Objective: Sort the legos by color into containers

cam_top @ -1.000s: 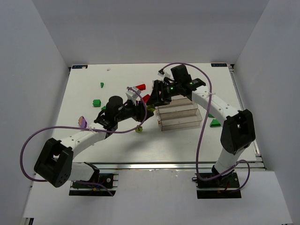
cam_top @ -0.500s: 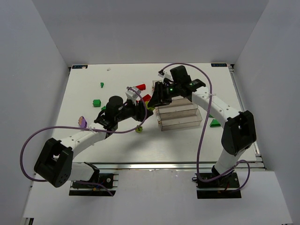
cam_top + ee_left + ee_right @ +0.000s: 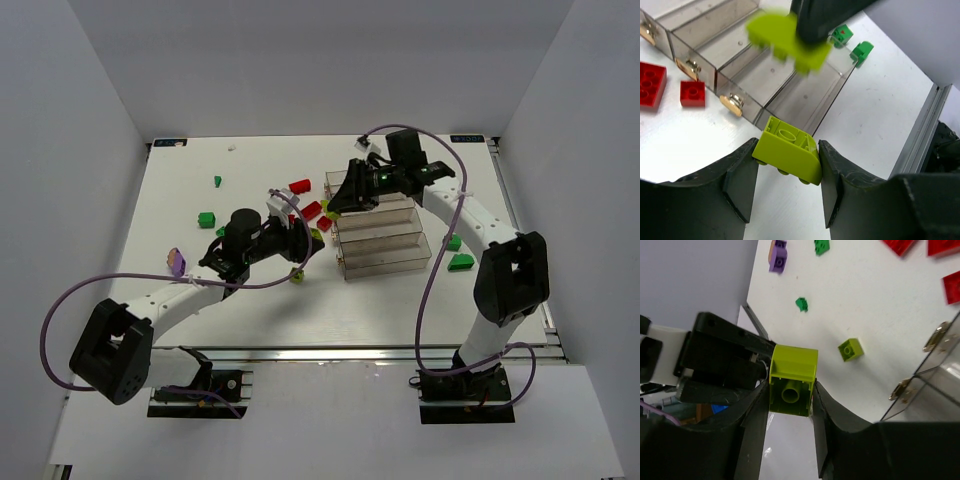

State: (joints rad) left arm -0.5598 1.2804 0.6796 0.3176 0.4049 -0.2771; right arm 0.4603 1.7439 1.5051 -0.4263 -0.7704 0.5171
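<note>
Left pincer: Your left pincer [image 3: 787, 172] is squeezing a yellow-green brick [image 3: 787, 152] by its two flat sides, low in the middle of the left wrist picture.
Right pincer: Your right pincer [image 3: 790, 390] is holding a second yellow-green brick [image 3: 792, 375] the same way, in the middle of its own picture.
Trays: The clear trays [image 3: 390, 262] are sitting in the middle of the top picture, near both pincers.
Loose bricks: Red bricks [image 3: 650, 85] are lying at the left edge of the left wrist picture. Green bricks [image 3: 861, 51] are lying at the upper right.
How it handles: You are carrying small, light, hard bricks. They are probably smooth, so they could slip or twist.
Where to grab: You are doing best pinching the flat side walls, not the bumps or the slanted top.
</note>
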